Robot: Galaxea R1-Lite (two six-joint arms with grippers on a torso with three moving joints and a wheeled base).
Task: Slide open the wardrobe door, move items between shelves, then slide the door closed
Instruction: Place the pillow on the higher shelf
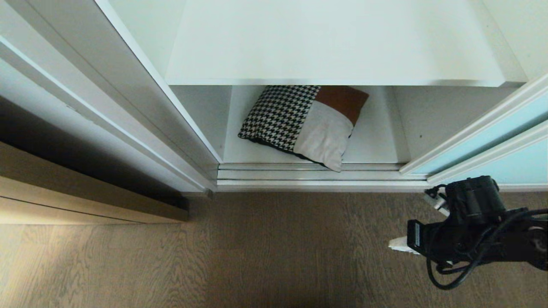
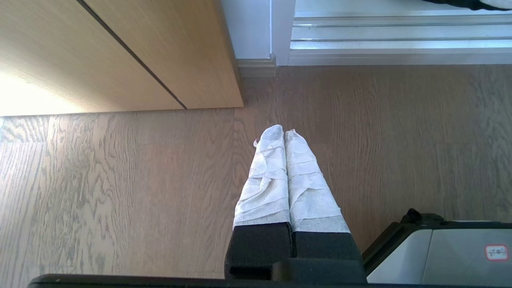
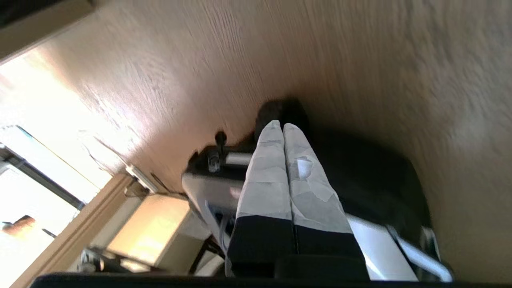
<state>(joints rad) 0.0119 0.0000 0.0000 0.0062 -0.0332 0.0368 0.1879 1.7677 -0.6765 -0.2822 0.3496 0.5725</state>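
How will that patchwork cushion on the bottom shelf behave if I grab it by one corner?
The cushion looks soft and puffy, so it will probably sag and fold from a corner pinch rather than stay flat. It likely weighs little for its bulk. One corner already overhangs the door track, so a pull could drag it out over the floor easily; the fabric should not slip much.

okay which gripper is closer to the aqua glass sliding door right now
Right. The right gripper hangs over the floor just in front of the sliding wardrobe door. The left gripper is out of the head view, pointing down at the floor beside the light wood cabinet.
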